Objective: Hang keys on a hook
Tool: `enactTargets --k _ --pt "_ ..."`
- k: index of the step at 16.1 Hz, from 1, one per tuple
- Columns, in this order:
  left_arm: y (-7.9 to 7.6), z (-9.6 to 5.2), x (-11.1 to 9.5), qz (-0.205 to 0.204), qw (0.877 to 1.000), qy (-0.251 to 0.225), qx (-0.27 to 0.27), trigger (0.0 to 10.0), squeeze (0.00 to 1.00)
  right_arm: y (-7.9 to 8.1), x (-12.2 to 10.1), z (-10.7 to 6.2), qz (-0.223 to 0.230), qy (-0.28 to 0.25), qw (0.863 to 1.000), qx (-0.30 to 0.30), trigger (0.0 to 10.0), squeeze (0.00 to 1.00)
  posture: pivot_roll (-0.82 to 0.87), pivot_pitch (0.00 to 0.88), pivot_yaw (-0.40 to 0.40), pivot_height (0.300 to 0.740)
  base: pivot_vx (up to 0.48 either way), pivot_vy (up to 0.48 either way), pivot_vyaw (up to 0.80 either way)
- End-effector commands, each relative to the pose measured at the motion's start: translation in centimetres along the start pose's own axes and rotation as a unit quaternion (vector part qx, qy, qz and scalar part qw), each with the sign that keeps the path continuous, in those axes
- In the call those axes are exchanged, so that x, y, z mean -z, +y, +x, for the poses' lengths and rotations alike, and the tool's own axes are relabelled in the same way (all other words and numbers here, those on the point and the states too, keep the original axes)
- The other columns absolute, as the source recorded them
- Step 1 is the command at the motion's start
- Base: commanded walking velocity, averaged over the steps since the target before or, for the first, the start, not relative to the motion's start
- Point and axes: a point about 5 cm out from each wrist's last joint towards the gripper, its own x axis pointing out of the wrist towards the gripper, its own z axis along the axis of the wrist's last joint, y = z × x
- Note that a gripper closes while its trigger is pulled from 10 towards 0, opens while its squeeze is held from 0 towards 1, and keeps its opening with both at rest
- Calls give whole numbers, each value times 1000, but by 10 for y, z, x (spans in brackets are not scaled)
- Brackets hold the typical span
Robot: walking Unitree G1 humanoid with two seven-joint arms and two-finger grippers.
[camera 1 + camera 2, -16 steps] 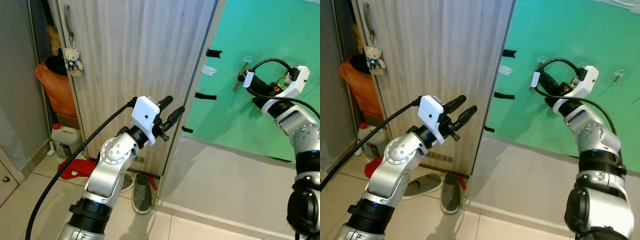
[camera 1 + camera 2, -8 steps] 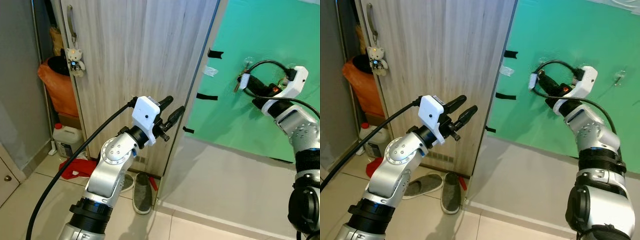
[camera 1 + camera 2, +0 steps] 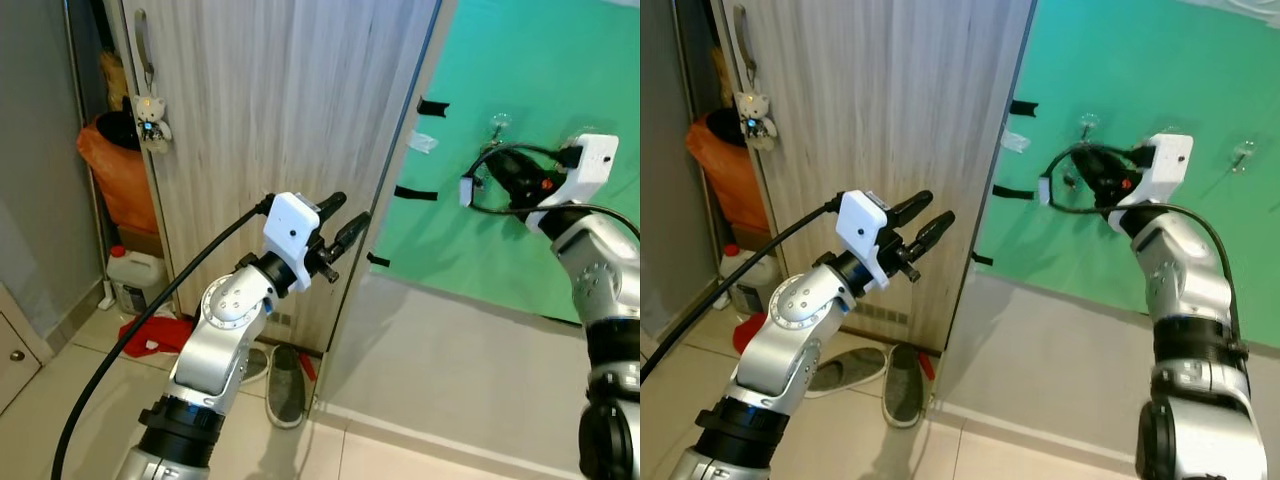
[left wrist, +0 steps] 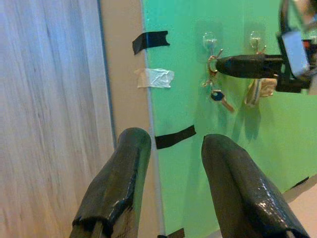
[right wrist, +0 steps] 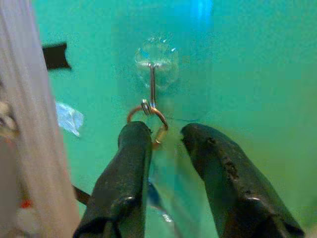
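Reaching toward green wall, right gripper [image 5: 166, 163] jaws parted around keys [image 4: 217, 91] hanging on hook [image 5: 152, 82]; left gripper [image 4: 173, 193] raised, jaws parted.

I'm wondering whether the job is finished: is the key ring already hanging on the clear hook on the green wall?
Yes, the key ring hangs from the clear hook, with the right end effector open around it.

You have three clear hooks [image 4: 210, 39] ahead of the left gripper [image 4: 171, 148], one bunch of keys [image 4: 216, 88], three black tape strips [image 4: 150, 40], two slippers [image 3: 284, 384], one teddy charm [image 3: 150, 120]
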Motion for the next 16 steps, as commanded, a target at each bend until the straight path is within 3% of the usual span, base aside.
enactTargets --k 1,5,7,10,12,14,15,16 --pt "-5 1 0 -2 1000 0 8 10000 0 -5 -8 -6 -31 -11 999 15 10000 1000 -51 0 -131 740 0 0 0" --pt "-5 0 1 -3 1000 3 9 10000 0 -6 -7 -20 -83 -31 995 48 10000 1000 -61 0 -125 740 0 0 0" --pt "-6 1 3 -4 1000 4 9 10000 0 4 -2 -34 -151 -49 985 66 10000 1000 -63 0 -133 740 0 0 0" --pt "-4 -4 12 -9 1000 22 -9 10000 0 19 10 -53 -138 -62 985 86 10000 1000 -69 0 -134 740 0 0 0" --pt "1 -15 28 -41 994 56 -83 10000 0 44 46 -84 -149 -35 983 96 10000 1000 -65 0 -120 740 0 0 0" --pt "3 -26 40 -85 985 74 -130 10000 0 51 65 -103 -144 -13 983 116 10000 1000 -64 0 -115 740 0 0 0" --pt "-2 -52 58 -87 974 112 -178 10000 0 52 105 -140 -74 70 981 166 10000 1000 -60 0 -101 740 0 0 0" --pt "-4 -56 61 -81 973 120 -181 10000 0 52 111 -145 -60 85 980 169 10000 1000 -57 0 -99 740 0 0 0"
